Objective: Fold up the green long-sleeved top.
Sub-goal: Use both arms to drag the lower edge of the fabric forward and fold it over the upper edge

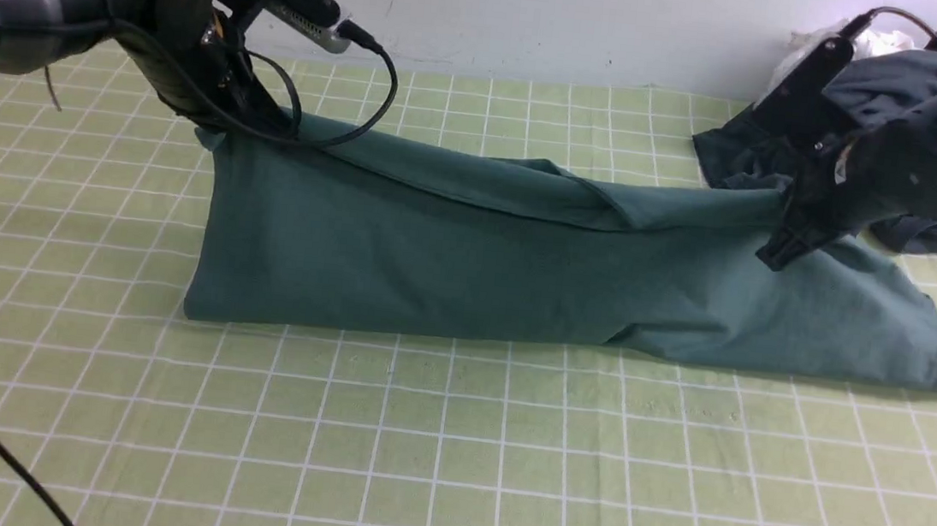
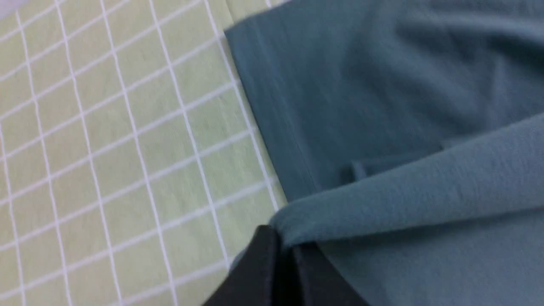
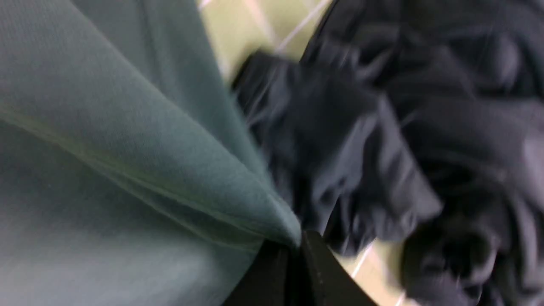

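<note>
A fold is in hand: the left gripper point(image 1: 274, 120), upper left of the front frame, and the right gripper point(image 1: 784, 242), at right centre, each clamp the lifted near edge of the green long-sleeved top point(image 1: 519, 276). The top spans mid-frame between them, its far edge on the checked table point(image 1: 449, 467). The next move probably calls for both to carry that edge forward evenly and lay it down.

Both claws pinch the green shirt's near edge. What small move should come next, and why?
Probably carry that edge forward, toward the far edge. The left claw and right claw are each shut on the near edge of the green long-sleeved top, held raised above the checked tablecloth, while its far edge lies flat.
</note>
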Robot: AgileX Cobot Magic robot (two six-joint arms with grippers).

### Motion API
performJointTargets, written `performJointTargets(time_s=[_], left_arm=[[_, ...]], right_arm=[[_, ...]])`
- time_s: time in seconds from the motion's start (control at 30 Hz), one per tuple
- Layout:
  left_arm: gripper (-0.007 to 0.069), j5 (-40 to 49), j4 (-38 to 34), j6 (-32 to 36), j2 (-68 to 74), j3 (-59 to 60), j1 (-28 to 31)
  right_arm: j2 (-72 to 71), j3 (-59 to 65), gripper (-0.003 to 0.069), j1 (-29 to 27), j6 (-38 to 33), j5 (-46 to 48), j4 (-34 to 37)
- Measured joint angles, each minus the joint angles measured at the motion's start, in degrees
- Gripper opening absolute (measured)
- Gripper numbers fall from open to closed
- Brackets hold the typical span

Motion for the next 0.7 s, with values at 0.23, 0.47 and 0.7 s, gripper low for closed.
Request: performJointTargets(time_s=[0.23,0.47,0.7], left_arm=[[0.0025,-2.8,0.5,-2.4,20.2,-19.6,1.0],[0.0279,-2.8,0.7,-3.6,28.4,-28.5,2.2],[0.0477,8.7,-3.2,-2.8,23.9,-36.7,2.7]], right_arm=[[14.4,-15.7,0.0031,0.0,4.8,4.2,-2.1],[17.0,-18.9,0.0223,0.0,11.8,5.8,-4.0],[13.6,-24.2,0.0281,2.1,19.3,14.0,-1.7]])
